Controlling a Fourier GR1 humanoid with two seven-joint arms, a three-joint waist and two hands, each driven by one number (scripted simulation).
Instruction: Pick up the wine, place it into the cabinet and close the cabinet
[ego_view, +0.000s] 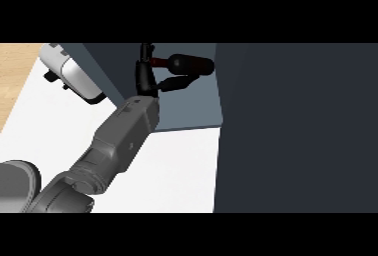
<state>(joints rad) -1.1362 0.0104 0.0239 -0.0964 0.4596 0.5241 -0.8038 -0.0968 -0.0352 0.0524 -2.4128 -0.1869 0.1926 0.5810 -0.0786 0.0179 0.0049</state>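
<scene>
The wine bottle (190, 64) is dark with a red-capped neck pointing left. It sits tilted on its side inside the open cabinet (184, 107), near the back of the grey-blue interior. My left hand (146, 80) reaches into the cabinet from the lower left. Its fingers (143, 59) stand up against the bottle's neck and the thumb (176, 82) lies under the bottle's body, so the hand is closed around the bottle. The right hand is nowhere to be seen.
The dark cabinet door (295, 130) stands open and fills the right side. A white appliance (70, 75) sits on the white counter (177, 170) left of the cabinet. The counter's left edge meets wooden floor (15, 70).
</scene>
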